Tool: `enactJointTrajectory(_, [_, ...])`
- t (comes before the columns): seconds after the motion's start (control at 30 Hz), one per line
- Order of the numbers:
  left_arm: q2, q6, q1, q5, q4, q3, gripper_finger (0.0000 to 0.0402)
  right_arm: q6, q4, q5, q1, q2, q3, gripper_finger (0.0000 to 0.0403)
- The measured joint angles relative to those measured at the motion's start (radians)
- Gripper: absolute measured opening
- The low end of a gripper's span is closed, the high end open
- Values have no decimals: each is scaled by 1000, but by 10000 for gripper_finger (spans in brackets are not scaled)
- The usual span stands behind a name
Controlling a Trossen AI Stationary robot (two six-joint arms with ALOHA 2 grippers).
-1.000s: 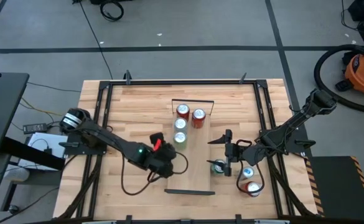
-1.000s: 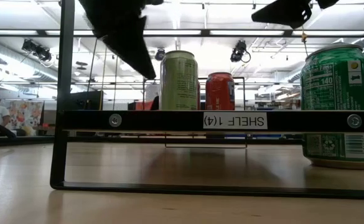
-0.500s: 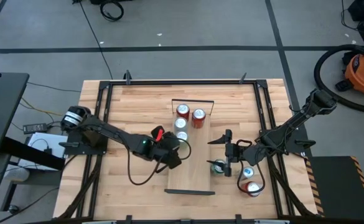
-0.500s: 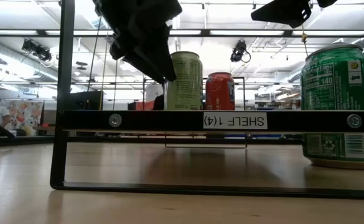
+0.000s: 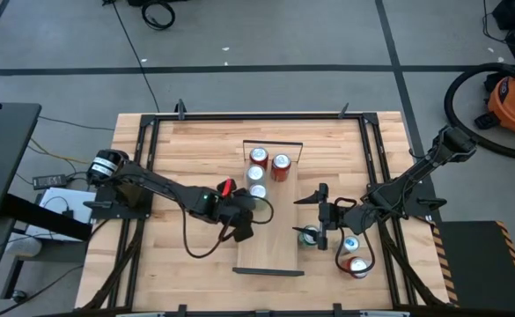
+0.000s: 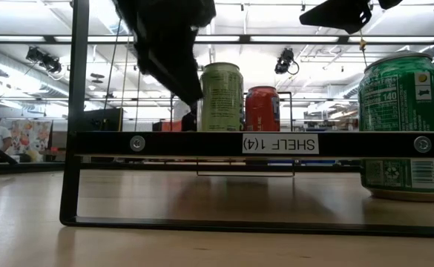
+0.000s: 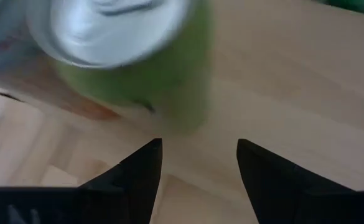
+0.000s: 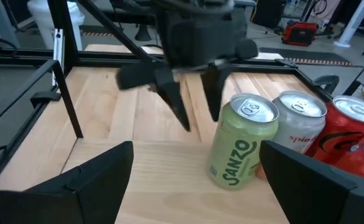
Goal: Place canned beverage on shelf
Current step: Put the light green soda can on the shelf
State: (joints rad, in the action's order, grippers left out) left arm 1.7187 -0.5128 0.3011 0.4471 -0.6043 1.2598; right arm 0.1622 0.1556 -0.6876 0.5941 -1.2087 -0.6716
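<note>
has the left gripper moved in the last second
Yes. In the high view the left gripper has turned slightly at the shelf's left edge, beside the light green can.

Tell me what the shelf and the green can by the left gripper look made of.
Shelf: pale, matte wood, by its visible grain; its end rail looks like black metal. Green can: apparently aluminium, with a bare silvery top and printed green wall. It stands just beyond the left gripper.

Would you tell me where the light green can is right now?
The light green can stands upright on the shelf, beside a silver-topped can, with the left gripper close by.
</note>
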Motion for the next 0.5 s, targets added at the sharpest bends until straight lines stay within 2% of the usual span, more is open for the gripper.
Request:
enactJointTrajectory(0.1, [0, 20, 15, -30, -38, 49, 217, 26, -6, 18, 3, 0, 0, 360])
enactJointTrajectory(0.27, [-1, 110, 56, 4, -113, 156, 217, 129, -160, -15, -14, 0, -34, 360])
enactJointTrajectory(0.37, [-1, 132, 68, 17, -195, 188, 217, 150, -159, -43, -63, -40, -34, 360])
enactJointTrajectory(0.5, [-1, 130, 68, 51, -315, 189, 217, 144, -111, -2, -131, -117, -34, 360])
